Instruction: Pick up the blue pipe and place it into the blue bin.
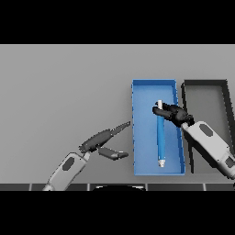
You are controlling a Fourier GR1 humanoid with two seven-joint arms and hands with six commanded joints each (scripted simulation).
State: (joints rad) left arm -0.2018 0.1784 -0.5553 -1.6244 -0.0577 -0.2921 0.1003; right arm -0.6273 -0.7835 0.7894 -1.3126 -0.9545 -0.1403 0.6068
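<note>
Grey table [64, 82]: right hand [173, 113] fingers grip blue pipe [160, 137] over blue bin [137, 137].

The table [64, 82] looks matt and smooth; the blue bin [142, 137] resembles matt plastic; the blue pipe [160, 137] appears smooth, faintly glossy with pale end caps.

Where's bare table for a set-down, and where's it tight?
Free: grey table left of the blue bin, beyond the left hand. Crowded: inside the bin, where the right hand grips the blue pipe; dark bin alongside.
</note>
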